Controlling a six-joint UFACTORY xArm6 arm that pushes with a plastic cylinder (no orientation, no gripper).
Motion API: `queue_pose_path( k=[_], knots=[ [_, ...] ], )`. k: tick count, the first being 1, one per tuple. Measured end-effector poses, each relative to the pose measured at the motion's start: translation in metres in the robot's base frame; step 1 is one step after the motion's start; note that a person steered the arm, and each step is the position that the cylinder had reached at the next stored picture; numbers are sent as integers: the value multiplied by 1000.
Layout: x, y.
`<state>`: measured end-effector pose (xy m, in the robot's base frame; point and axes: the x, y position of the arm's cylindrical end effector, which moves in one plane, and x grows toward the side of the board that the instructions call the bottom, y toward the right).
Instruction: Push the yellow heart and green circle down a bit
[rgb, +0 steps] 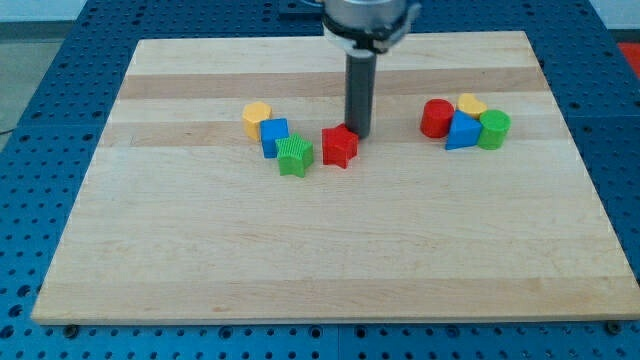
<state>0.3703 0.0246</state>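
The yellow heart (471, 105) lies at the view's right in a tight cluster, with the green circle (494, 129) just below and right of it. A red cylinder (436, 118) and a blue triangle (461, 132) touch them on the left. My tip (358, 134) stands near the board's middle, touching the upper right of a red star-shaped block (340, 146). The tip is well to the left of the yellow heart and green circle.
At the view's left of the tip lie a yellow hexagon (257, 118), a blue cube (274, 137) and a green star-shaped block (295, 157), close together. The wooden board (320, 250) rests on a blue perforated table.
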Motion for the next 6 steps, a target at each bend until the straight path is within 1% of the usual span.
queue_pose_path(
  k=[1,3,4,5,6],
  knots=[
    [-29,18],
    [-35,128],
    [-35,170],
    [-35,183],
    [-48,175]
  ],
)
